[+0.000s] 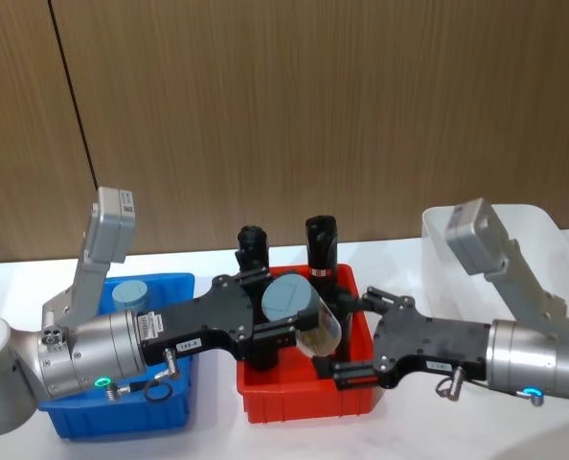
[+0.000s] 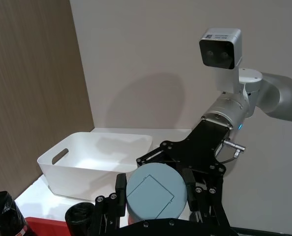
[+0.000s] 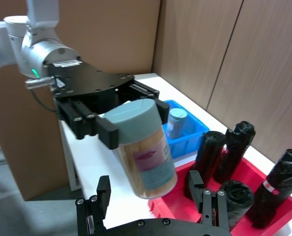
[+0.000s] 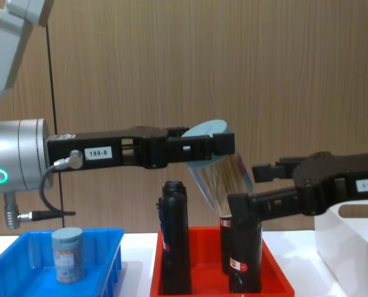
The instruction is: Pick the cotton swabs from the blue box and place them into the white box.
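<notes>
We find the left gripper (image 1: 268,305) extended over the shallow red plastic tray (image 1: 304,407), its jaws clamped on the lid end of a clear plastic cotton swab cylinder with a pale blue-grey round lid (image 1: 302,311). The cylinder hangs in the air, tilted, lid uppermost and base pointing down toward the robot's right. It is above the tall black wrapped rolls (image 4: 175,247), which stand upright in the red tray. Thin swab sticks show through its clear wall.

The right gripper (image 1: 354,335) reaches in from the right, slightly lower than the left gripper. Its fingers (image 3: 102,192) are spread apart and hold nothing. The base of the cylinder lies just beside them – we cannot tell whether it touches them.

A second cotton swab cylinder (image 4: 67,253) stands upright in the shallow bright blue plastic box (image 4: 23,272), which sits on the robot's left, just beside the red tray.

The white plastic box with rounded rim and oval handle cut-out (image 2: 82,172) rests on the table (image 1: 395,268) on the robot's right – on the far side of the red tray from the blue box, apart from the held cylinder
</notes>
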### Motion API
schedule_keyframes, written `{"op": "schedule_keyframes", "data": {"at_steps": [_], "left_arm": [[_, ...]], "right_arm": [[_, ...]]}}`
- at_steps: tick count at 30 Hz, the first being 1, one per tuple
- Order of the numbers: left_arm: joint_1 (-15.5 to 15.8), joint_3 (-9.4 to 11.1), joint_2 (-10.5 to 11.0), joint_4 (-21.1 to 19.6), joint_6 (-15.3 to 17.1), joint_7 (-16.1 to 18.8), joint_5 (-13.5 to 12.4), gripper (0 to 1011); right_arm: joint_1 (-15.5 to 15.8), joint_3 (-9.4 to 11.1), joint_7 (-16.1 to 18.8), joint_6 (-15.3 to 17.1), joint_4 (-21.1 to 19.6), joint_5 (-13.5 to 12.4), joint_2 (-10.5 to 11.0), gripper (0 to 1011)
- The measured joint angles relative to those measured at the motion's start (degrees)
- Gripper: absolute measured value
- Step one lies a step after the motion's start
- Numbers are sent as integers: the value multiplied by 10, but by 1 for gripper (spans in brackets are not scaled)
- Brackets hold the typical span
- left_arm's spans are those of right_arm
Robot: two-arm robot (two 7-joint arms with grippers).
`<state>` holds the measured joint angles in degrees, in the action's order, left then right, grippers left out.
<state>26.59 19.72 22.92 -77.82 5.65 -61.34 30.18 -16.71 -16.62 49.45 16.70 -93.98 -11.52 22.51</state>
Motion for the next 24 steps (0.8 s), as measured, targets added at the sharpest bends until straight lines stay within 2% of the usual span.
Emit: {"op": "schedule_keyframes", "data": {"at_steps": [11, 24], "left_arm": [[0, -1, 0, 0, 0, 2, 0, 691], [0, -1, 0, 0, -1, 2, 0, 691]], "right_arm": [[-20, -11, -25, -11, 20, 18, -16, 1002], [-33, -21, -27, -16, 33, 28, -23, 1003]]}}
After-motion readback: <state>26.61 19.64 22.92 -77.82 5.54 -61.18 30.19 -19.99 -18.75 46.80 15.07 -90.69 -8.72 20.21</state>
